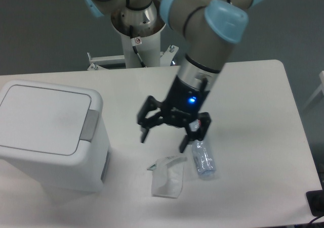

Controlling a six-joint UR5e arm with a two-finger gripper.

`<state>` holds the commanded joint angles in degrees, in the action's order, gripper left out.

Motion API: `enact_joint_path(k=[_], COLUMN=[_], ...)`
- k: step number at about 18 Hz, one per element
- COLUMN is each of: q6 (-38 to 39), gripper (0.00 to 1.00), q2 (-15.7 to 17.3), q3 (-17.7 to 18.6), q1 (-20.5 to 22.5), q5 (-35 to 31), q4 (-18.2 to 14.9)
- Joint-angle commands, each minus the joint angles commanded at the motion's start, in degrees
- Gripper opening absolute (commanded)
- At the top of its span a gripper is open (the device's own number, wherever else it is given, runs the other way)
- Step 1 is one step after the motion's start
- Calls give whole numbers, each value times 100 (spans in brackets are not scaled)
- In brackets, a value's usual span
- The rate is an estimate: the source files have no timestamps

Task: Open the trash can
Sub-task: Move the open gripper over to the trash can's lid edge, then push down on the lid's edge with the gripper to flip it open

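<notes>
The trash can point(48, 134) is a large white boxy bin at the left of the table. Its flat lid lies closed, and a grey push-button latch point(90, 125) sits on its right edge. My gripper point(163, 141) hangs open over the middle of the table, well to the right of the can and apart from it. Nothing is between its fingers. It hovers high above a small white paper bag point(167, 175).
A clear plastic bottle point(203, 158) lies on the table right of the bag, its upper part hidden behind my gripper. The robot base point(136, 31) stands at the back edge. The table's right edge is near x 600.
</notes>
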<state>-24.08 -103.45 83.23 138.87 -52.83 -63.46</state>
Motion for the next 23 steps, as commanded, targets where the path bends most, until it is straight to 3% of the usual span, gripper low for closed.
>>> enact_joint_path(k=[8,14,23], q6=[-35,0,-26], gripper=[100,100,100], q2=[342,308,246], q3=[562,615,685], q1=[-141,-220,-282], q5=[-43,-52,-70], q4=[44,263,308])
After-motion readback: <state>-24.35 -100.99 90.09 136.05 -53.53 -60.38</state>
